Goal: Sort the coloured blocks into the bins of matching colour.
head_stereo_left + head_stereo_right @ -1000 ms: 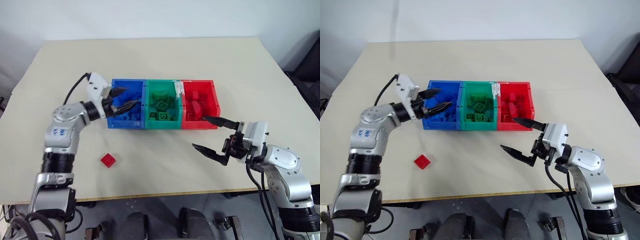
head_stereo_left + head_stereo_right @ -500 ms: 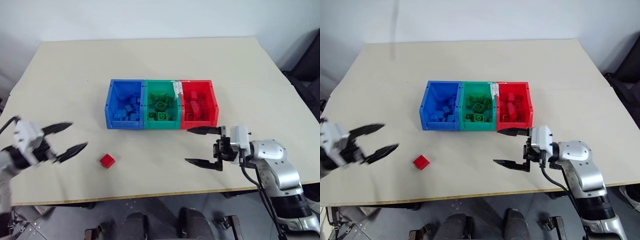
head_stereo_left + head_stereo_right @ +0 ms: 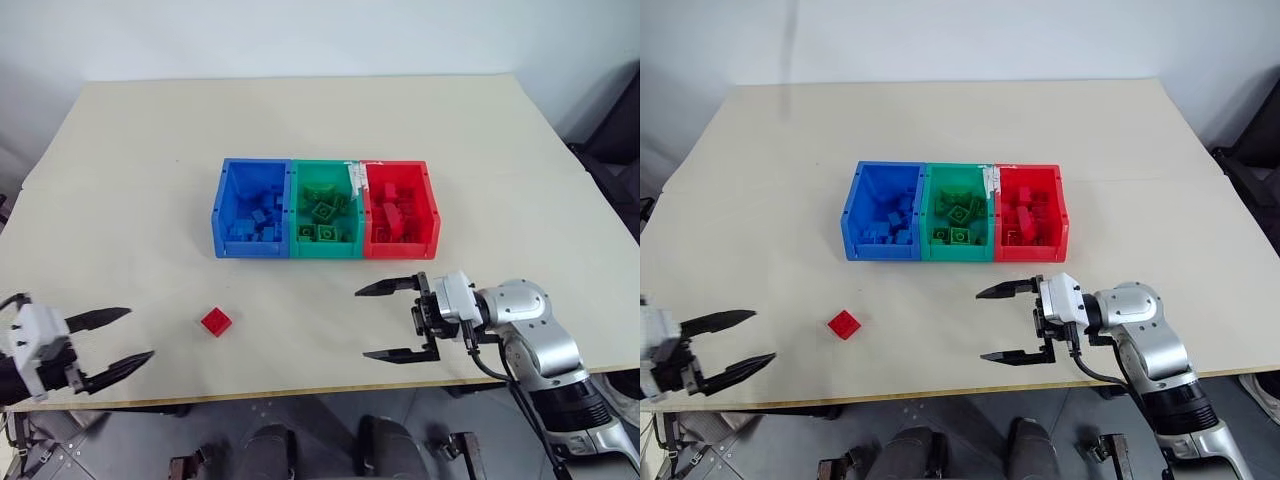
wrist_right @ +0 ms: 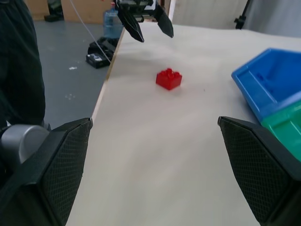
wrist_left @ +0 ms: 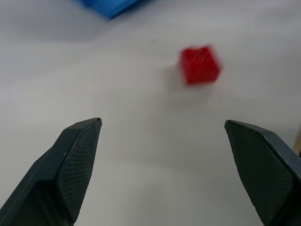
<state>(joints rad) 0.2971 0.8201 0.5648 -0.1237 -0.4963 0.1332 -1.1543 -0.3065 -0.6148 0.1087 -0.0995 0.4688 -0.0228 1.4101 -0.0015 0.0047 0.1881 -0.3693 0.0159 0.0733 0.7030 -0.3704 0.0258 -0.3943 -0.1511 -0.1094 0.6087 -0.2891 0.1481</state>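
So starting over at the left: the left end effector [image 3: 112, 340] hangs at the near left edge of the counter [image 3: 300, 130], well to the left of the lone red block [image 3: 215, 321] and apart from it. Its two black fingers are spread wide with nothing between them, so it's fully released. From the left wrist view that red block [image 5: 200, 64] sits ahead of the splayed fingers on bare counter, not touching either one.

The red block is the only brick lying loose. It sits on the counter on the near side of the bins, just off the near left corner of the blue bin [image 3: 250, 208], with a clear gap to it.

Then the three joined bins stand in a row mid-counter: the blue bin, the green bin [image 3: 326, 209] touching it on its right, and the red bin [image 3: 400, 208] touching that one on the far right. Each holds a pile of bricks of its own colour: blue bricks [image 3: 255, 220], green bricks [image 3: 324, 215] and red bricks [image 3: 392, 218].

Finally the right end effector [image 3: 386, 322] hovers over the counter on the near side of the red bin, pointing sideways back toward the red block. Its fingers are also spread wide and holding nothing.
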